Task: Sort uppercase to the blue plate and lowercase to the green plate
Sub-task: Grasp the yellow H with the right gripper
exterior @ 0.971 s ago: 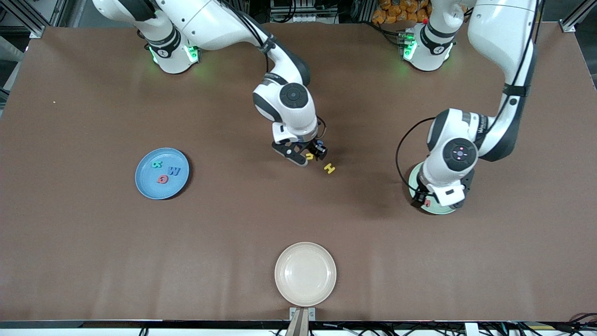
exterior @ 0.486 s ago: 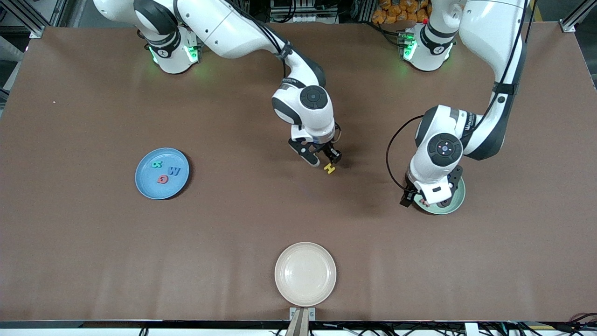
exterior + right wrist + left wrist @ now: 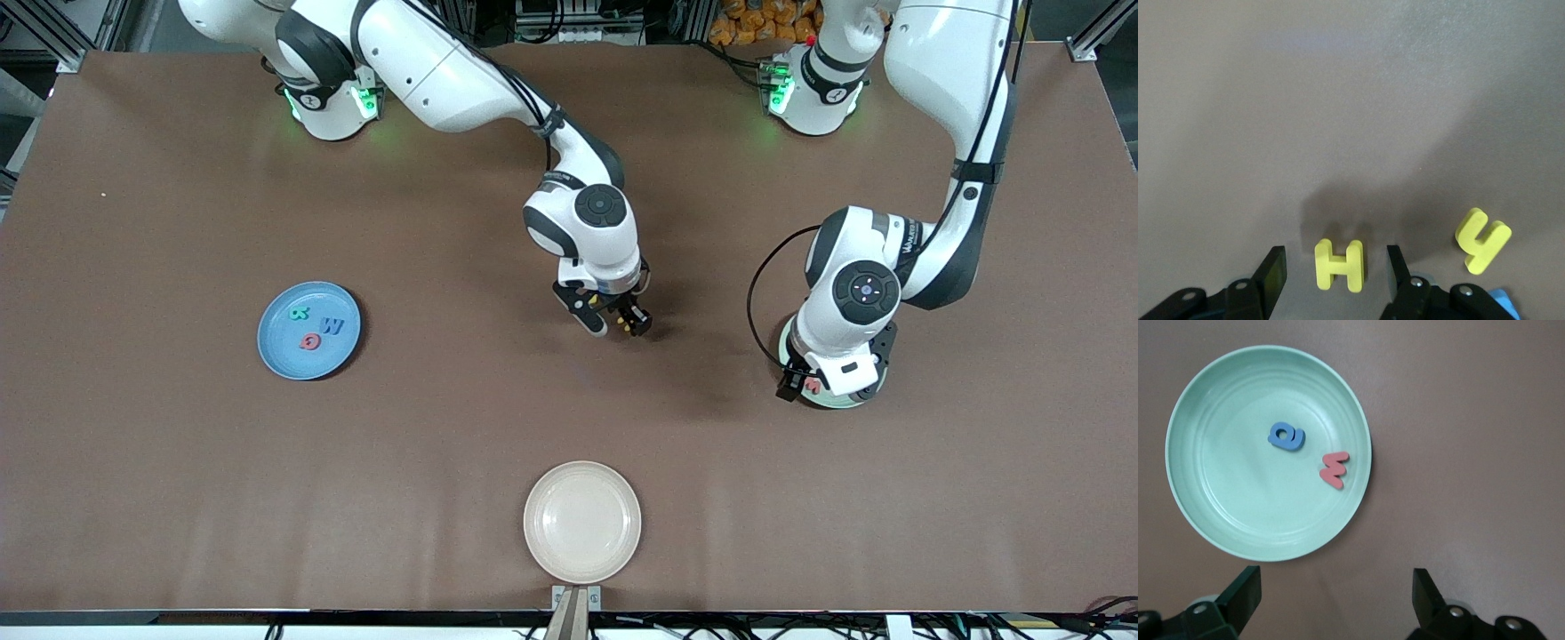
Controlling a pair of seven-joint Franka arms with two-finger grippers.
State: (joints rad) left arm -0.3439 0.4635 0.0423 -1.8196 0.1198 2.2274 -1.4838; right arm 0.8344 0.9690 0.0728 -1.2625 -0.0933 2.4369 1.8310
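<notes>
The yellow capital H (image 3: 1338, 265) lies flat on the table between the fingers (image 3: 1275, 268) of my right gripper (image 3: 1335, 270), which is open with a gap on both sides of it. The yellow lowercase h (image 3: 1483, 248) lies beside it, next to a blue piece (image 3: 1503, 303). In the front view my right gripper (image 3: 613, 322) is low over mid-table. My left gripper (image 3: 1335, 600) is open and empty, hanging at the rim of the green plate (image 3: 1238, 500), which holds a blue round-bowled letter (image 3: 1286, 437) and a red m (image 3: 1335, 469). The blue plate (image 3: 280, 351) holds R (image 3: 300, 313), W (image 3: 332, 326) and Q (image 3: 309, 341).
A cream plate (image 3: 582, 522) sits near the table's front edge, nearer the camera than the yellow letters. The left arm's hand (image 3: 845, 369) covers most of the green plate (image 3: 836, 402) in the front view.
My right gripper has moved from over the small yellow h toward the left arm's end and down, and now straddles the capital H. The left hand shifted a little over the green plate.
</notes>
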